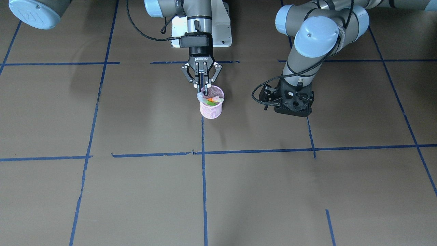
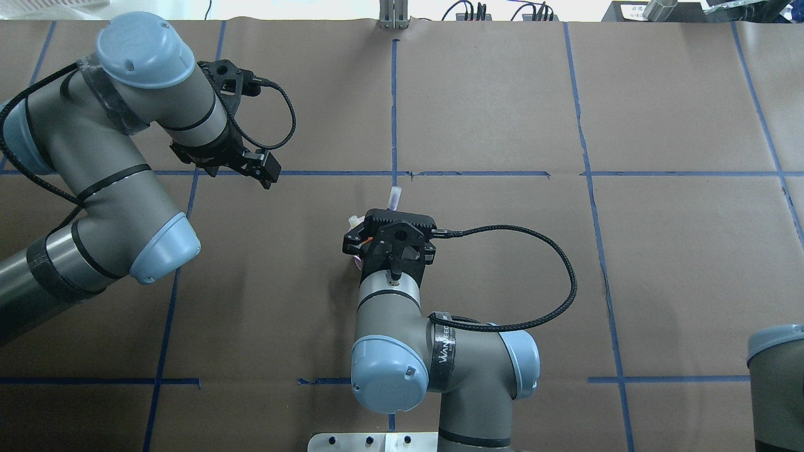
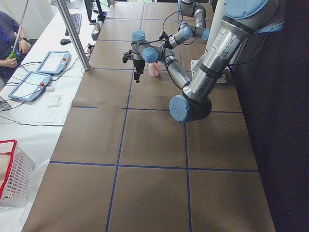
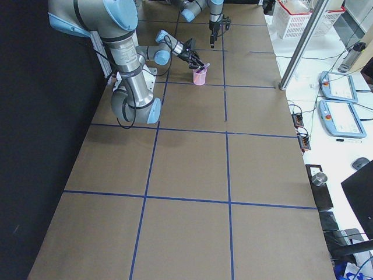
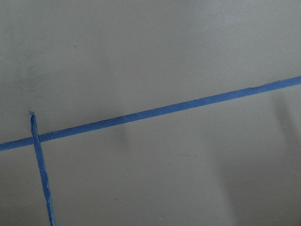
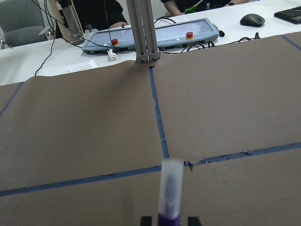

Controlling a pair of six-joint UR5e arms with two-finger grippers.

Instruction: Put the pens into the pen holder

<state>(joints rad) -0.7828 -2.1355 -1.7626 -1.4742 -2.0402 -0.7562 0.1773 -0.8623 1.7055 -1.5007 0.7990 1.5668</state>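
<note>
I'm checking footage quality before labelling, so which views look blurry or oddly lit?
Right wrist view: the purple pen near the lens is out of focus, the table behind it sharp. Left wrist view: soft, with faint shadows on the table. Front-facing view: even light, diffuse shadows. Both side views: a black band beside the table.

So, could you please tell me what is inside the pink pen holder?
An orange pen and a green pen lean inside the pink pen holder. The right gripper holds the purple pen over its rim; that pen's lower end is covered.
</note>
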